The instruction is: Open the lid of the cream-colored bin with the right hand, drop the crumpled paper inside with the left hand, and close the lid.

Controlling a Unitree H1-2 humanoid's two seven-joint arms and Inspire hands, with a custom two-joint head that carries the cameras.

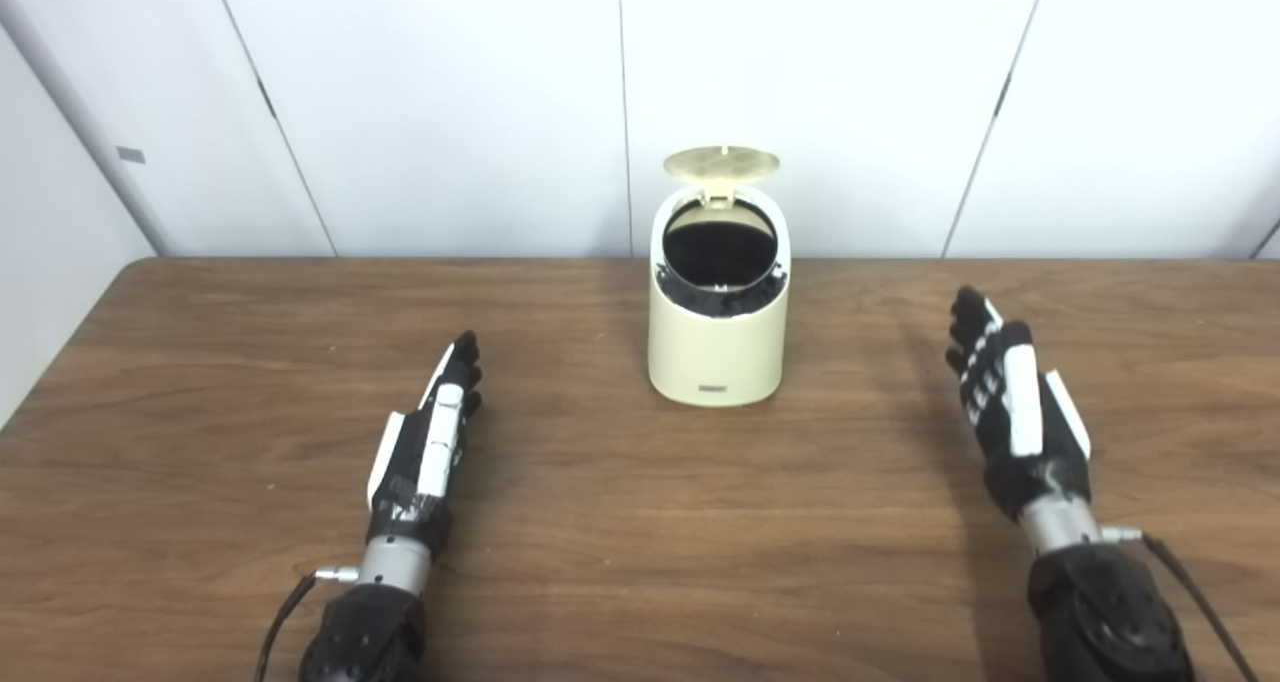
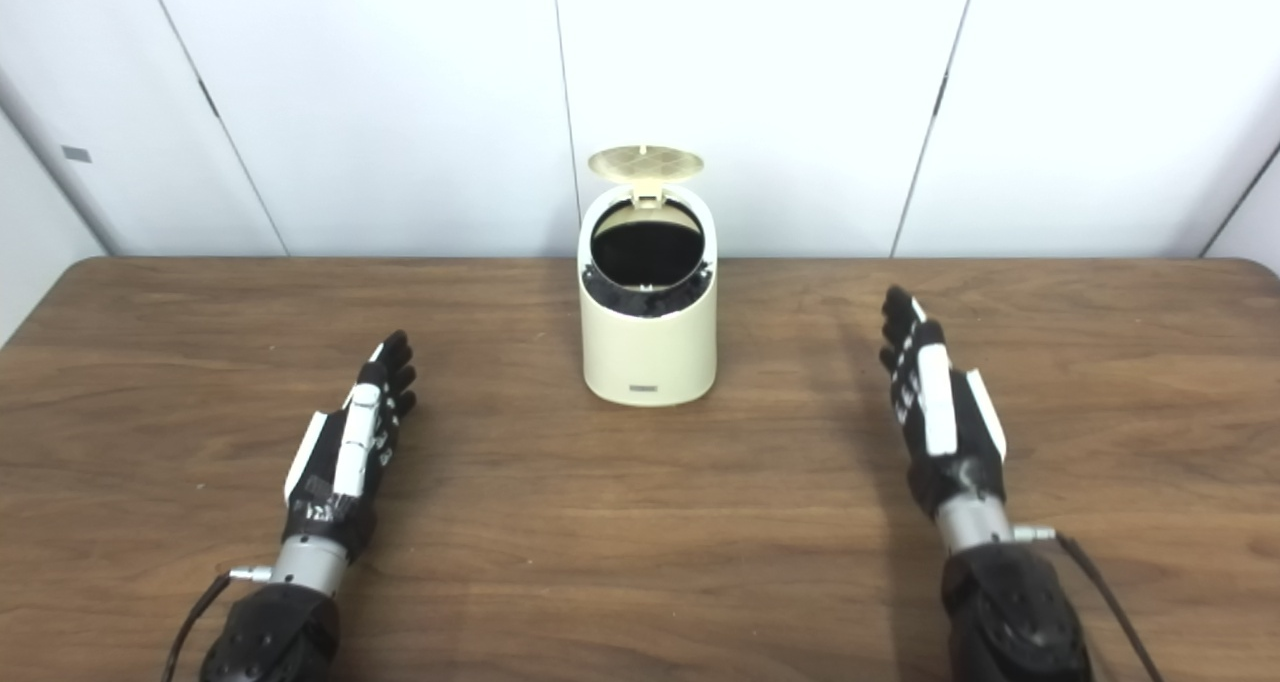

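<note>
Left hand (image 1: pixel 432 440): your fingers extended, holding nothing
Right hand (image 1: pixel 1010 412): likewise released
Bin (image 1: pixel 716 337): lid (image 1: pixel 721 163) raised, between your hands

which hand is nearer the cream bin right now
Left, but only slightly. The left hand is held above the table, nearer the camera and to the left of the cream bin. The right hand sits a little farther off on its right.

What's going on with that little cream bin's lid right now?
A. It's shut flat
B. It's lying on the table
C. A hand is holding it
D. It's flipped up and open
D: the lid stands raised behind the dark opening of the bin, and neither hand touches it.
</note>
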